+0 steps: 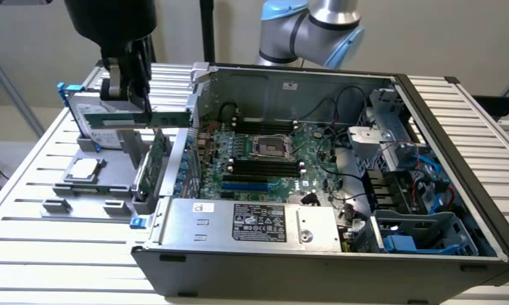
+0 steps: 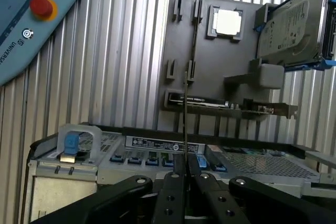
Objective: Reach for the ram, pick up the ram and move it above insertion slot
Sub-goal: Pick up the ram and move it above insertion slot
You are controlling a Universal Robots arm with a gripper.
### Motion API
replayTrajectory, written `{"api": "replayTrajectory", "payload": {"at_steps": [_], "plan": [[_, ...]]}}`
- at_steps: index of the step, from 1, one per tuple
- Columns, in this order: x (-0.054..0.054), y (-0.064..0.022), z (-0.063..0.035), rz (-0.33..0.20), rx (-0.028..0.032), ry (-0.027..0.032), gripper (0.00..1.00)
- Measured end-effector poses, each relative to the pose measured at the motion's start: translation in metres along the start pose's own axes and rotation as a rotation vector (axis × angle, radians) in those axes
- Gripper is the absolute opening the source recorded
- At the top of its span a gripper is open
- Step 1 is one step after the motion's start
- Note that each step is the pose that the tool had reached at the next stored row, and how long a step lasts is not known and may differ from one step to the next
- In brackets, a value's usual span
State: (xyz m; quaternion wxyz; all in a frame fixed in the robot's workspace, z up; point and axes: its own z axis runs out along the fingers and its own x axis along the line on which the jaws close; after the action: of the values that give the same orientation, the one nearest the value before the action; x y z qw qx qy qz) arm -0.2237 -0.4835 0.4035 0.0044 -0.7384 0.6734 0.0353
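The tool (image 1: 138, 105) is seen in the exterior view above the grey holder fixture (image 1: 84, 184), on the exterior view's left of the open computer case (image 1: 322, 254). Its black fingers are closed flat against the ram (image 1: 157, 119), a thin green board stick held level, one end projecting toward the case wall. In the wrist view the ram (image 2: 186, 124) is presented edge-on as a narrow dark line rising from between the two pressed-together black fingers (image 2: 176, 182).

The insertion slot (image 1: 261, 166) is one of several long, narrow black sockets lying parallel on the green motherboard (image 1: 263, 152) inside the case, well apart from the held ram. A short bright blue slot (image 1: 244, 187) lies just beside them.

The desk (image 1: 33, 254) is made of ribbed, pale metal slats. On the matte grey fixture a square silver processor (image 2: 228, 22) is seated, a metallic hard drive (image 2: 291, 24) is propped in a blue frame, and a green expansion card (image 1: 159, 159) stands upright near the case wall.
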Motion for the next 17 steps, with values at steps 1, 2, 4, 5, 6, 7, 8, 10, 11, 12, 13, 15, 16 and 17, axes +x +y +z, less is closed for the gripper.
{"api": "replayTrajectory", "payload": {"at_steps": [1,2,4,5,6,7,8,10,11,12,13,15,16,17], "plan": [[0.0,-0.0043,-0.0002,0.0,-0.0002,-0.0003,0.13],[0.001,-0.0092,-0.0004,0.0,-0.0003,-0.0006,0.13],[0.002,-0.0182,-0.0009,-0.001,-0.0007,-0.001,0.13],[0.002,-0.0226,-0.0011,-0.001,-0.0008,-0.0013,0.13],[0.002,-0.0271,-0.0013,-0.001,-0.0009,-0.0016,0.13],[0.003,-0.0317,-0.0014,-0.002,-0.001,-0.002,0.13],[0.003,-0.0362,-0.0017,-0.002,-0.0012,-0.0023,0.13],[0.004,-0.0454,-0.0021,-0.002,-0.0013,-0.0032,0.13],[0.004,-0.0499,-0.0023,-0.002,-0.0013,-0.0035,0.13],[0.005,-0.0544,-0.0025,-0.002,-0.0015,-0.0037,0.13],[0.005,-0.0588,-0.0027,-0.002,-0.0014,-0.004,0.13],[0.006,-0.0679,-0.0031,-0.002,-0.0015,-0.0042,0.13],[0.006,-0.0724,-0.0033,-0.002,-0.0015,-0.0043,0.13],[0.006,-0.0769,-0.0035,-0.002,-0.0015,-0.0042,0.13]]}}
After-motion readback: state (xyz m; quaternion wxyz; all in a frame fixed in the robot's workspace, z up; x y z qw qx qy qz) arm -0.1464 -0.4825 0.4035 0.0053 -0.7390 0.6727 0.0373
